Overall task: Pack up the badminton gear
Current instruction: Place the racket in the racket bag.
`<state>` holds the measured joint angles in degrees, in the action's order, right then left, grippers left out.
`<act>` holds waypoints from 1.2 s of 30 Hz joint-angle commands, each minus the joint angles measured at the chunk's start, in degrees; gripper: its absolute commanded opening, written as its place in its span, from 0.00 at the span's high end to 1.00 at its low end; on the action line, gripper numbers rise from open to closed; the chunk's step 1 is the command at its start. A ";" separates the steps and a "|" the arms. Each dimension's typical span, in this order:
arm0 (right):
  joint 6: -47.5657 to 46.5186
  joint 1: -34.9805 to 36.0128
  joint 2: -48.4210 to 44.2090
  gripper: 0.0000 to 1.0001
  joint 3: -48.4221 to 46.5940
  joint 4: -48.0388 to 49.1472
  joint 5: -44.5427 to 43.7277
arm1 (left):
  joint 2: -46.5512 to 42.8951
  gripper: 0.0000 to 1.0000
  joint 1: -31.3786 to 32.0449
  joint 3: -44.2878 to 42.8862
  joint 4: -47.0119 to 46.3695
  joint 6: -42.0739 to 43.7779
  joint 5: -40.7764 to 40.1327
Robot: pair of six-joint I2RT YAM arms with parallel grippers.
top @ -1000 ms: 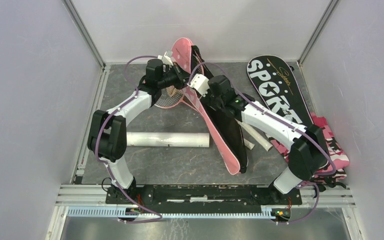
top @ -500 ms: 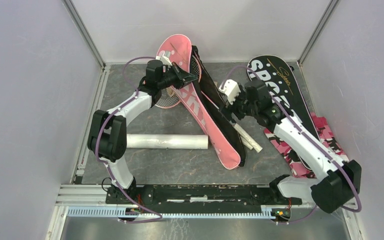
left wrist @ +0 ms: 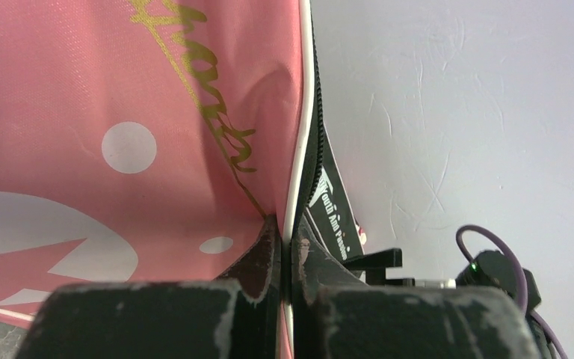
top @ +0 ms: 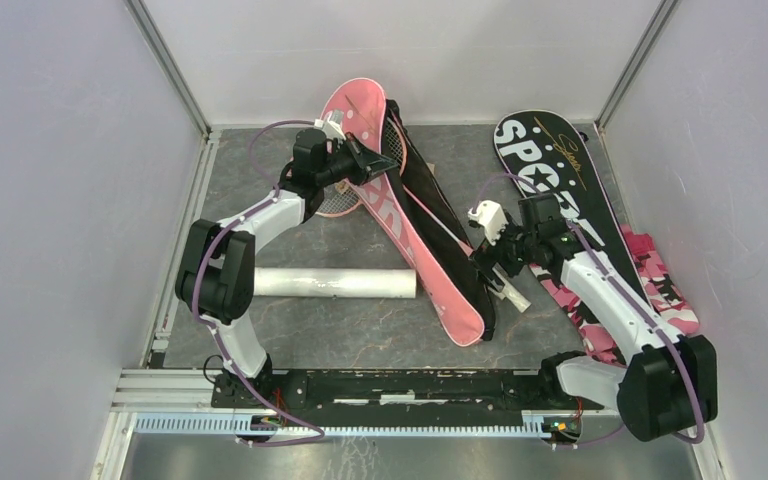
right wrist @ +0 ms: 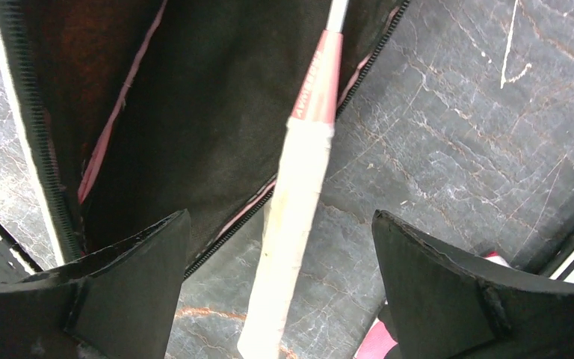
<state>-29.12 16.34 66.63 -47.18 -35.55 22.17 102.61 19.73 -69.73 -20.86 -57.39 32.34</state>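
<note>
Pink cover [left wrist: 119, 90] lip: hold up in shut left jaws; centre wide, empty right jaws over white racket handle [right wrist: 291, 194] before closing squarely.

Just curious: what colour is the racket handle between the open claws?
Off-white racket handle, pinkish-red band above; clearest in the right wrist view.

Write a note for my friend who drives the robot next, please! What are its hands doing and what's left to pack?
Left gripper: jaws shut on the pink cover's rim.
Right gripper: jaws open above the racket handle, gripping nothing.
Done: one racket partly inside the pink cover, handle sticking out.
Left: push it in, zip up; white tube lies loose on the table; black cover lies at the right.
</note>
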 commanded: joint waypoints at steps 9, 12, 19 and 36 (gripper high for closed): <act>-11.32 -10.05 10.73 0.14 0.84 -5.97 15.62 | -1.81 0.98 0.22 1.21 -11.39 -2.63 4.06; -12.46 -10.69 12.23 0.20 1.47 -5.97 16.61 | -1.58 0.98 0.22 1.71 -12.17 -3.05 4.38; -12.98 -10.99 14.92 0.48 0.63 -6.12 18.20 | -1.23 0.98 0.23 2.57 -13.36 -3.43 4.48; -5.96 -10.00 8.26 1.00 -9.09 -9.51 20.24 | -0.37 0.98 2.16 2.74 -12.04 -0.86 3.13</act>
<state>-37.06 5.15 77.28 -52.10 -46.87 38.61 102.61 20.01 -66.15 -28.86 -57.98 34.48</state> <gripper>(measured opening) 0.331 0.053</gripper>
